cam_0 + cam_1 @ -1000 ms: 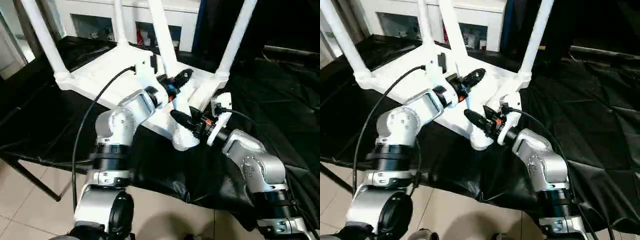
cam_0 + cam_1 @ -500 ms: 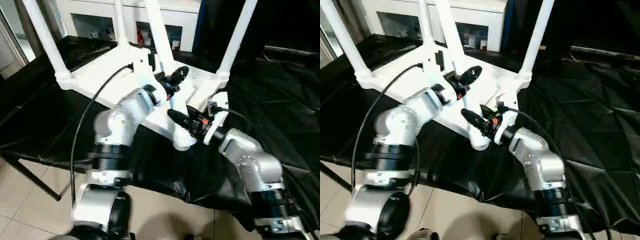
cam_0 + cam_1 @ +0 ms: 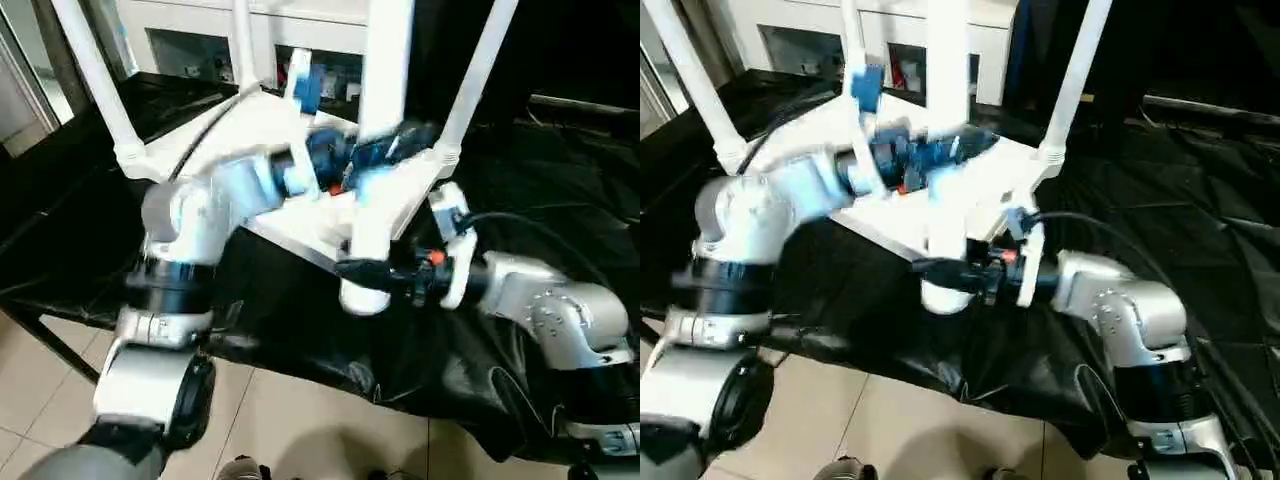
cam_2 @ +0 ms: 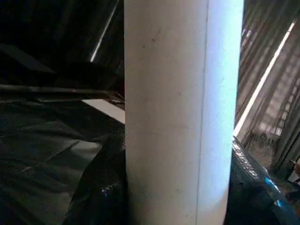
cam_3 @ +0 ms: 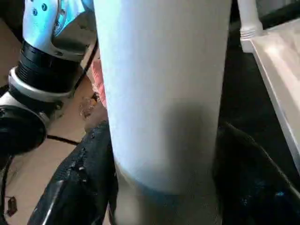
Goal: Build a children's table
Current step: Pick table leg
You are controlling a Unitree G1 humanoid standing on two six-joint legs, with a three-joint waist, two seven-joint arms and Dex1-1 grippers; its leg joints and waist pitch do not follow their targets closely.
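The whole matter turns on the leg [image 3: 385, 90] and the near corner socket [image 3: 364, 296] of the tabletop [image 3: 412, 190]. The tabletop lies upside down on the black-draped table [image 3: 560, 180]. Three other legs [image 3: 95, 70] stand up from its other corners. This fourth leg is at the near corner, its long axis close to upright and square to the tabletop. Whether its foot is still short of the socket or pushed fully home, I cannot tell; the right gripper is in the way at the leg's base, and no view shows the depth clearly.

Both arms are on the one leg, at different levels above the tabletop. The right gripper [image 3: 352, 268] comes in from the side, level with the tabletop, and sits low at the leg's base. The leg stands right before it in the right wrist view, but whether it clamps or merely brackets the leg, I cannot tell. The left gripper [image 3: 390, 150] reaches across over the tabletop and takes the leg higher up. In the left wrist view its fingers [image 4: 105, 197] press in on either side of the tube, so I judge it closed on the leg.

So the right arm is nearer the socket and the left is higher on the shaft. Any push to seat the leg probably has to run straight down that axis, toward the tabletop. A sideways lean would likely jam it in the socket.
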